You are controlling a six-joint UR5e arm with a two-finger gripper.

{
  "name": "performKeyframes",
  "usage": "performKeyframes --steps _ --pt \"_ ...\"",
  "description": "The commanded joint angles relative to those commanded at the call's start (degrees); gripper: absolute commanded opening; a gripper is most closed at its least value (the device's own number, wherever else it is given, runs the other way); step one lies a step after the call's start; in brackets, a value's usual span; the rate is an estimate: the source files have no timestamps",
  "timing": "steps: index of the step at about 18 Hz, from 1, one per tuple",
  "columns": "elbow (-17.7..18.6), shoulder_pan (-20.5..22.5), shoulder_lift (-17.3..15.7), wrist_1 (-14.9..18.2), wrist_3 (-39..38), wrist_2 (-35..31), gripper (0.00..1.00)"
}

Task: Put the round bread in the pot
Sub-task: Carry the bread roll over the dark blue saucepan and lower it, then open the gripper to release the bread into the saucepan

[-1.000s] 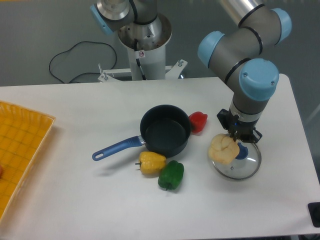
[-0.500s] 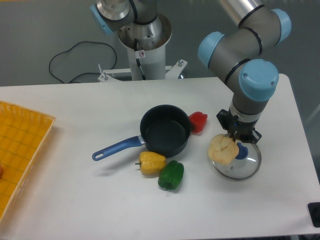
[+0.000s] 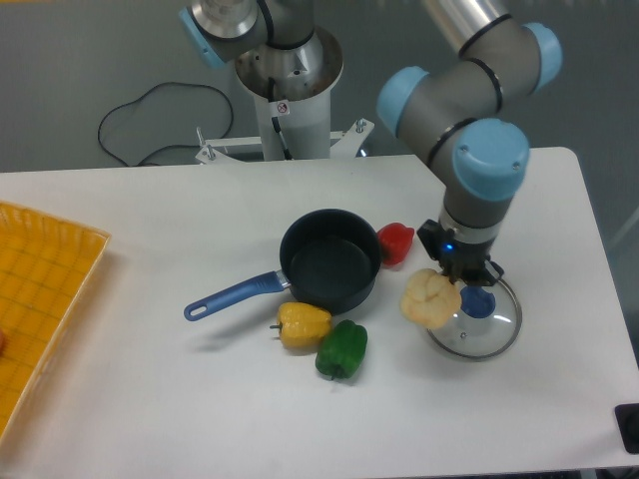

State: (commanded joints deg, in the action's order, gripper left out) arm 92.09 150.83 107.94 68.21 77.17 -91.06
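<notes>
Robot arm reaching down at right of centre, gripper point(image 3: 451, 276) clamping the round bread point(image 3: 430, 298) and holding it over the left edge of a glass lid point(image 3: 475, 321), pot point(image 3: 330, 260) sitting at frame centre, red pepper point(image 3: 396, 242) lying between pot and bread, yellow pepper point(image 3: 303, 324) and green pepper point(image 3: 342, 349) resting just below the pot

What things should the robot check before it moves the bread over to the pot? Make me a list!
1. Bread held: the gripper seems shut on the round bread: ok.
2. Bread raised above the glass lid: ok.
3. The pot is empty and upright: ok.
4. Path to the pot: the red pepper sits between bread and pot; height above it: cannot tell.
5. The yellow pepper and green pepper lie outside the pot: ok.
</notes>
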Motion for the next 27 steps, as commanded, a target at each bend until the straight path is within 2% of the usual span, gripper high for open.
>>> performKeyframes --steps 4,10,13,16,21,24,26,27 --pt "8.2 -2.2 -6.0 -1.0 -0.1 0.0 0.00" --pt "15.5 -5.2 -11.4 -1.0 -0.3 -0.7 0.00" --pt "17.3 -6.2 -11.8 -1.5 -0.4 -2.5 0.03" --pt "19.1 -6.4 -11.4 -4.4 -0.4 -3.3 0.06" --pt "19.2 -6.5 -10.2 -5.6 -0.5 -3.3 0.08" --pt "19.0 -6.5 -9.9 -5.7 -0.5 -3.3 0.23" --pt "18.7 -6.5 -9.7 -5.7 -0.5 -3.3 0.45" --pt "18.7 -6.6 -9.6 -5.8 -0.5 -3.3 0.52"
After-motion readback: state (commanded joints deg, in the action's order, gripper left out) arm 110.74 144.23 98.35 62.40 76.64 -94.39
